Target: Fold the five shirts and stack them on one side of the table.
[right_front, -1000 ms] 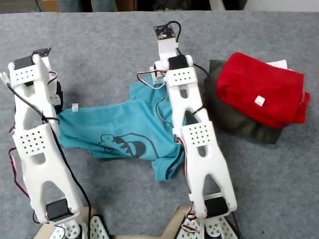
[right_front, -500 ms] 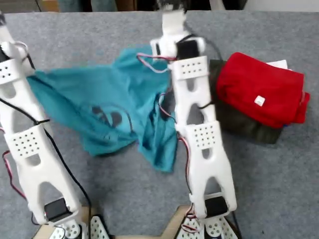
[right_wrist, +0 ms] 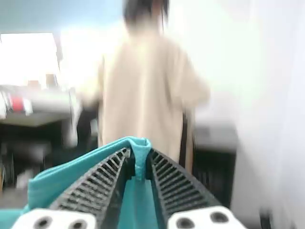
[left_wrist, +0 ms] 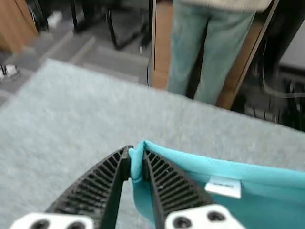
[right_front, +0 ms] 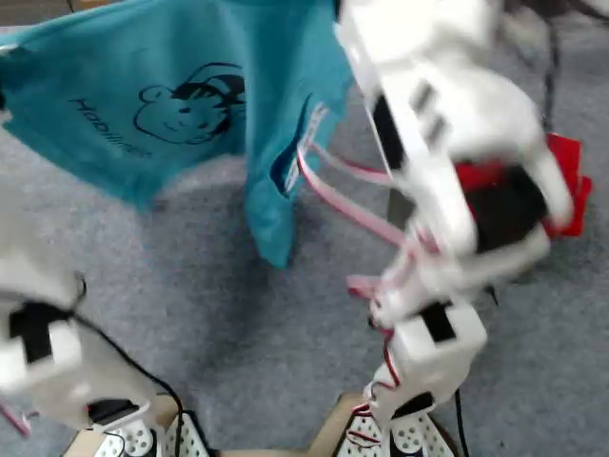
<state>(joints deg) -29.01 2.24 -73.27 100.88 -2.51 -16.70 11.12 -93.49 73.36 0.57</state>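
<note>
— Where is the teal shirt [right_front: 162,95]?
— It hangs across the upper left of the high view, spread wide with its printed cartoon facing the camera. One narrow part droops down toward the middle of the frame, over the grey table [right_front: 228,324].
— What holds it?
— Both arms. The left gripper [left_wrist: 137,151] has its black ribbed jaws closed on a folded edge of the teal fabric, and a white label [left_wrist: 223,186] sits on the cloth just beside them. The right gripper [right_wrist: 139,155] is likewise clamped on a pinch of teal cloth that pokes up between its jaws.
— And the right arm [right_front: 447,181]?
— It rears up large in the right half of the high view, close to the camera and blurred.
— Any other shirts?
— A red shirt [right_front: 568,190] lies at the right edge, mostly hidden behind that arm. I cannot tell what lies under it.
</note>
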